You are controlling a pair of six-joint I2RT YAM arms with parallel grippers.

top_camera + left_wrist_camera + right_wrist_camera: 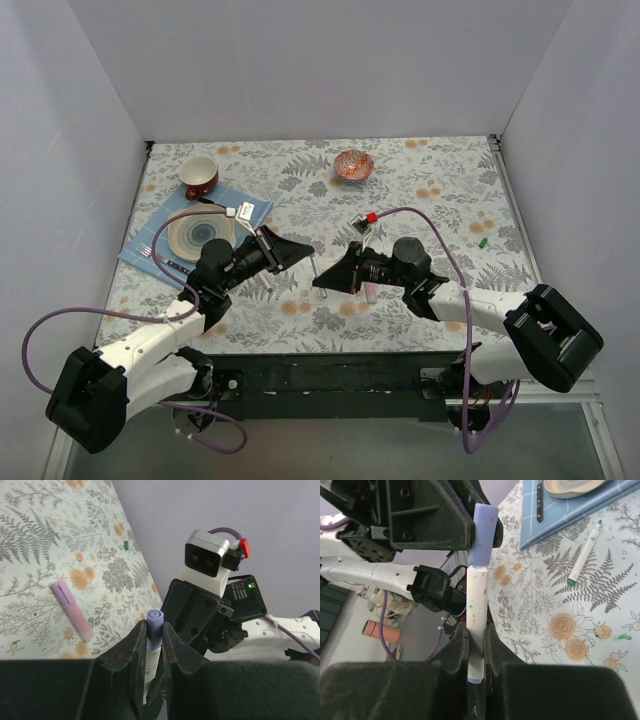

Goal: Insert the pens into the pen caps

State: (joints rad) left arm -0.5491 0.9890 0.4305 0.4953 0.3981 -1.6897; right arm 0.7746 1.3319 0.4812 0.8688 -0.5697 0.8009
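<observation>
My left gripper point(303, 256) point(154, 628) is shut on the purple-blue pen cap point(154, 624). My right gripper point(327, 279) point(476, 630) is shut on a slim white pen point(477, 605), and the pen's tip sits in that cap point(484, 534). The joined pen and cap point(316, 268) hang between both grippers above the table's middle. The pale-pink marker point(71, 610) point(370, 291) lies on the cloth beside the right gripper. A second white pen with green ends point(583, 555) lies near the blue mat. A green cap point(482, 242) point(126, 544) lies at the right.
A blue mat point(254, 207) at the left holds a plate point(199, 233) and dark cutlery point(539, 500). A red cup point(199, 176) stands behind it and a patterned bowl point(353, 164) at the back middle. White walls enclose three sides.
</observation>
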